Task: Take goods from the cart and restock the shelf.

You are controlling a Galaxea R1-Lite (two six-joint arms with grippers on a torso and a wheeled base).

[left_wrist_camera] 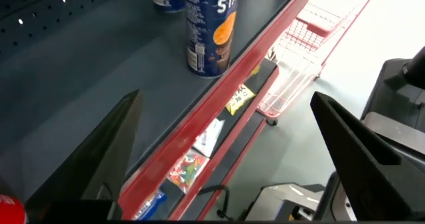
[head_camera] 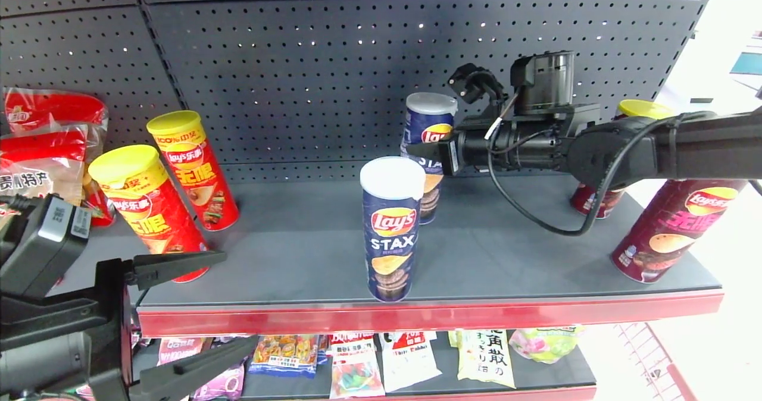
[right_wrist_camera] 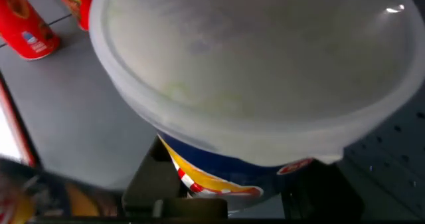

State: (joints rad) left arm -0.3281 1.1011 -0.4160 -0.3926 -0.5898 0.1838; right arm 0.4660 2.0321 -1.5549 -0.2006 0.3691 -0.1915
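A: Where are we holding the rear blue can [head_camera: 430, 118]?

B: We are clamping it in the right gripper [head_camera: 425, 151]. The fingers are pressing on its sides just below the top, toward the back of the shelf [head_camera: 488, 252] and near the pegboard [head_camera: 297, 80]. We are not able to tell whether its base is touching the shelf.

A: And the left gripper [head_camera: 238, 298]?

B: We are hanging it low by the shelf's red front edge, fingers spread wide with nothing between them.

A: What are we seeing around it?

B: The front blue can [head_camera: 390, 228] is standing upright near the edge, just ahead of the held one. Two red cans [head_camera: 193, 169] are standing to the left, and two maroon cans are standing at the right end. From the left wrist we are glimpsing the cart [left_wrist_camera: 312, 44] on the floor beyond the shelf.
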